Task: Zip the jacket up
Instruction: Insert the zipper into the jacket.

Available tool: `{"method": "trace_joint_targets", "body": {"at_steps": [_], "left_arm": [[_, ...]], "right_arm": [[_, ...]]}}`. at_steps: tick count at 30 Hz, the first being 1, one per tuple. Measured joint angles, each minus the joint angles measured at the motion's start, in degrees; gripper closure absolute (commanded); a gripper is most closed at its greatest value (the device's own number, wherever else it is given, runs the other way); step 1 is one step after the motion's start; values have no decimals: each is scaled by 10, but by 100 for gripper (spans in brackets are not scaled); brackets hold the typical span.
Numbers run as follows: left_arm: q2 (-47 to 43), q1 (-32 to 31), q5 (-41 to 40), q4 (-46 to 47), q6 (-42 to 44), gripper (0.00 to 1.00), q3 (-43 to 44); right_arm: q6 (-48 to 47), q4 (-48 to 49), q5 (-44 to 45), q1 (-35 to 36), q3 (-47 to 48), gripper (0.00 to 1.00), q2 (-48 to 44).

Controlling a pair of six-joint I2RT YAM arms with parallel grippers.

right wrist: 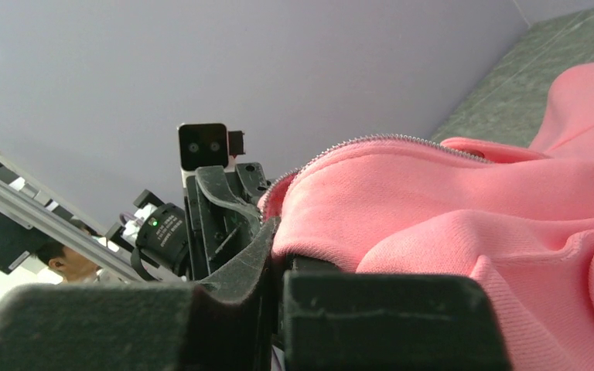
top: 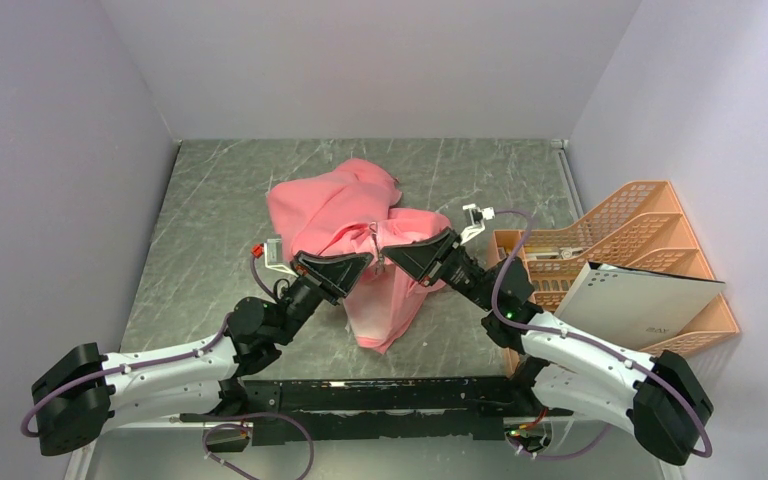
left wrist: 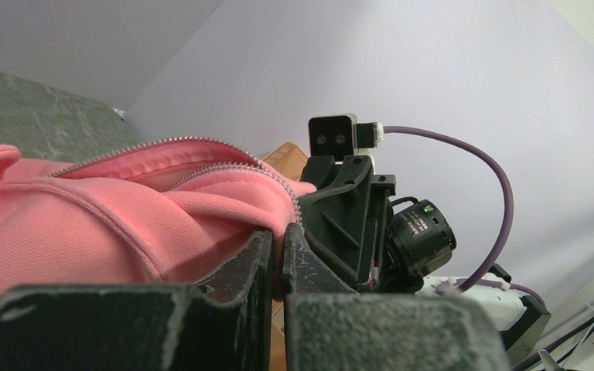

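Drooping crumpled salmon-pink jacket (top: 332,207), unzipped

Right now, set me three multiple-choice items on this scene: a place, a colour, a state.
1. The orange file rack stands on the table at: A the left side; B the right side; C the middle.
2. The jacket is: A blue; B green; C salmon pink.
3. The left hand and right hand are: A both open; B both shut on the jacket; C one open.
Answers: 1 B, it sits at the right of the top view. 2 C, pink in every view. 3 B, each wrist view shows it pinching fabric.
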Motion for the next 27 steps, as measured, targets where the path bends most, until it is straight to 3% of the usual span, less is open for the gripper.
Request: {"method": "trace_joint_targets", "body": {"at_steps": [27], "left_arm": [[-9, 0, -28, 2, 0, 95, -1]], "right_arm": [[0, 5, -23, 0, 0, 100, 9]]}}
